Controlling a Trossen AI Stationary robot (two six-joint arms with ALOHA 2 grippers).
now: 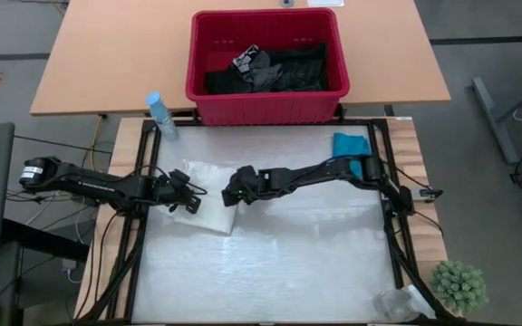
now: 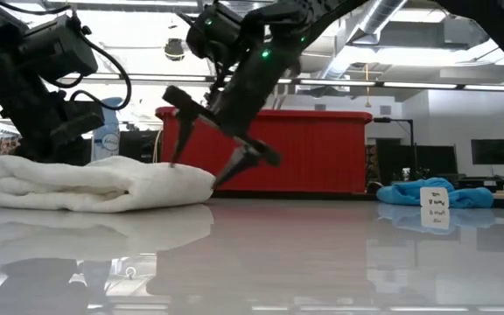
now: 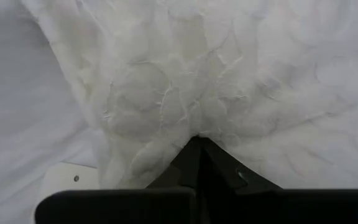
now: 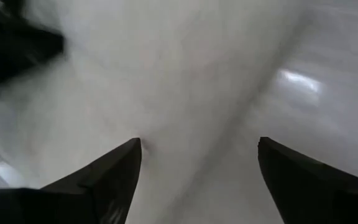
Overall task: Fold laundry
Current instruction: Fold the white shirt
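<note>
The white lacy-textured garment (image 1: 208, 197) lies folded into a thick bundle (image 2: 94, 184) on the left half of the table. My left gripper (image 1: 185, 194) is at its left side, shut, with its tips sunk in the cloth (image 3: 197, 142). My right gripper (image 1: 238, 192) is open over the bundle's right end (image 2: 206, 162), one fingertip (image 2: 175, 160) just above the cloth; I cannot tell whether it touches. The small teal garment (image 1: 352, 145) rests in a heap near the table's far right corner. Black garments (image 1: 275, 68) lie in the red basket. My left gripper pinches the white garment's upper surface (image 3: 194, 124) between its shut fingertips, coming from the table's left and slanting down. Creases in the cloth run out from the pinched spot. The bundle rests on the table; how many layers are held is hidden.
The red slotted basket (image 1: 265, 104) stands beyond the table's far edge. A water bottle (image 1: 159, 113) lies at the far left corner, a clear bottle (image 1: 397, 303) and a small plant (image 1: 459, 285) at the near right. Bare table surface (image 1: 288, 263) stretches across the near half.
</note>
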